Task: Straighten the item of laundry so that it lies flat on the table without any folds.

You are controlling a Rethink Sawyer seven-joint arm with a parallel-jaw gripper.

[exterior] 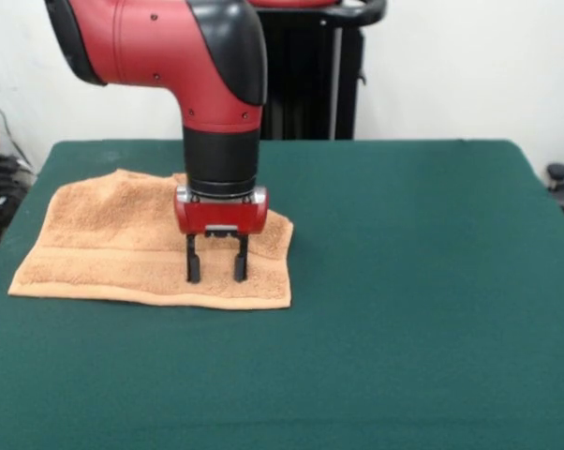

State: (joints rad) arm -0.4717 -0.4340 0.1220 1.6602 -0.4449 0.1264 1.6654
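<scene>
Gripper point(216, 272) spread apart, fingertips down on the orange-tan terry hand towel point(104, 244) lying on green table point(423, 281).

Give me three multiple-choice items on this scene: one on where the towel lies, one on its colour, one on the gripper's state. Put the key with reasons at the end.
1. Where does the towel lie on the table, seen from the front view?
A. at the left side
B. at the right edge
C. hanging off the near edge

2. What colour is the towel?
A. white
B. orange-tan
C. blue

3. How does the gripper stand?
A. shut on a lifted corner
B. open, fingers apart, over the towel
C. drawn back out of the picture

Key:
1 A: the towel covers the table's left part, while the right part is bare green cloth.
2 B: its fuzzy cloth is orange-tan against the dark green.
3 B: two black fingers show a gap between them, pointing down at the towel's right part.
</scene>
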